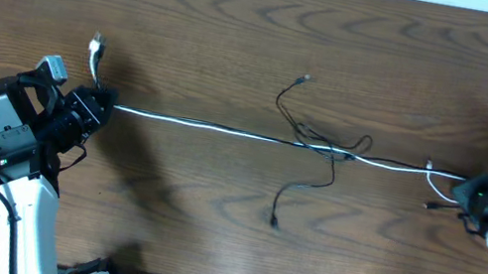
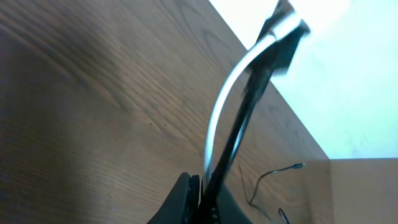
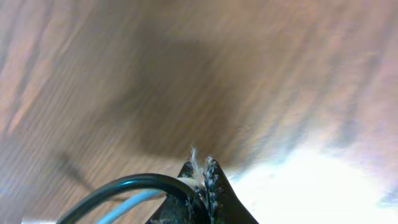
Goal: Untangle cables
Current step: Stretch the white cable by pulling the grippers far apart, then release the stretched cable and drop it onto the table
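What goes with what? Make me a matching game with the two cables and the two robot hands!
Things:
1. white cable
2. black cable
3. left hand
4. right hand

States:
A. lying in loose squiggles in the middle of the table
B. shut on the white cable, on the right side
C. pulled straight between both hands
D. shut on the white cable, on the left side

Pairs: 1-C, 2-A, 3-D, 4-B

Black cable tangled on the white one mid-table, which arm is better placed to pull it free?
Probably right. Both grippers are shut on the white cable, but the right gripper sits nearer the tangled black cable than the left gripper; it would need to let go first.
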Robot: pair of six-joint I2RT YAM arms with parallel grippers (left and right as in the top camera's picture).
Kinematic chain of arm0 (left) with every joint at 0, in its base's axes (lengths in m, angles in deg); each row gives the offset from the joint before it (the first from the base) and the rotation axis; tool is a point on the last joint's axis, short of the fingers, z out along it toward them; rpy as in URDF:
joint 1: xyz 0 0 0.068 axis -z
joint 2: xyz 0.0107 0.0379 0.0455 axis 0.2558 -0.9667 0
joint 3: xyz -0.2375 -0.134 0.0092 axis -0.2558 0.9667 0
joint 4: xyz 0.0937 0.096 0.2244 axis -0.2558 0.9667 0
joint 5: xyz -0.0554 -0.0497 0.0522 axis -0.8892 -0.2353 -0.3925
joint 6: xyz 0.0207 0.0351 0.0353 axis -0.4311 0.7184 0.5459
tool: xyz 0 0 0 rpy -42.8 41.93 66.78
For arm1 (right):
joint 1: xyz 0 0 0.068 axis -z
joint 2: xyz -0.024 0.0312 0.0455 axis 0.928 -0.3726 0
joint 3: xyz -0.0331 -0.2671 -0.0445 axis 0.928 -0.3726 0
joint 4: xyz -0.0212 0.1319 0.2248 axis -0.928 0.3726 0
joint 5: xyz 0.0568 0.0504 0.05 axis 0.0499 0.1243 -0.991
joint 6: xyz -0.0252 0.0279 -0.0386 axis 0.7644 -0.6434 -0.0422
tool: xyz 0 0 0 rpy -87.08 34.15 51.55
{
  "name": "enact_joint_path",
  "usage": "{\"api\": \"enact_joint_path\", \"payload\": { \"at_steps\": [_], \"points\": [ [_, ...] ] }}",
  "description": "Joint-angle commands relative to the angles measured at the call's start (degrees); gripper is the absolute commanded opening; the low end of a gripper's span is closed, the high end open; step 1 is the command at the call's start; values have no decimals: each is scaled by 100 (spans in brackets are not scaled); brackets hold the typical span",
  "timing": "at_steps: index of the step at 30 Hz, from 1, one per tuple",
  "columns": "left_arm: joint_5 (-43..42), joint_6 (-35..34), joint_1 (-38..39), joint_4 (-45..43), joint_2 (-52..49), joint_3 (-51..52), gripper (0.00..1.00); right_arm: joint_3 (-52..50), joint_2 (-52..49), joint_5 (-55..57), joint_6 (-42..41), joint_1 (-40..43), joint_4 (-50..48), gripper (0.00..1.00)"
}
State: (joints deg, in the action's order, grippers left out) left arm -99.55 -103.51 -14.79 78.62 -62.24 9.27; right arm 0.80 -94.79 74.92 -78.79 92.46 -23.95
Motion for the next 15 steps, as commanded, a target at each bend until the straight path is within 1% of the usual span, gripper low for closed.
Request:
{"api": "enact_joint_path", "payload": {
  "at_steps": [1, 6, 9, 11, 12, 13, 15],
  "points": [
    [358, -7, -107, -70, 63, -66, 7, 15, -44, 105, -581, 584, 44, 1],
    [468, -7, -107, -72, 63, -66, 7, 15, -44, 81, -1213, 1274, 105, 1],
    [463, -7, -42, -76, 63, -66, 7, 15, -44, -455, -1292, 1631, -142, 1],
    [461, -4, 190, -105, 63, -66, 7, 15, -44, -1674, -935, 1738, -658, 1],
    [461, -4, 407, -181, 63, -66, 7, 15, -44, -2761, -605, 1716, -1099, 1],
    [461, -4, 610, -271, 63, -66, 7, 15, -44, -3497, -433, 1652, -1394, 1],
    [463, 9, 1088, -481, 63, -66, 7, 15, -44, -4538, -328, 1421, -1825, 1]
  ]
}}
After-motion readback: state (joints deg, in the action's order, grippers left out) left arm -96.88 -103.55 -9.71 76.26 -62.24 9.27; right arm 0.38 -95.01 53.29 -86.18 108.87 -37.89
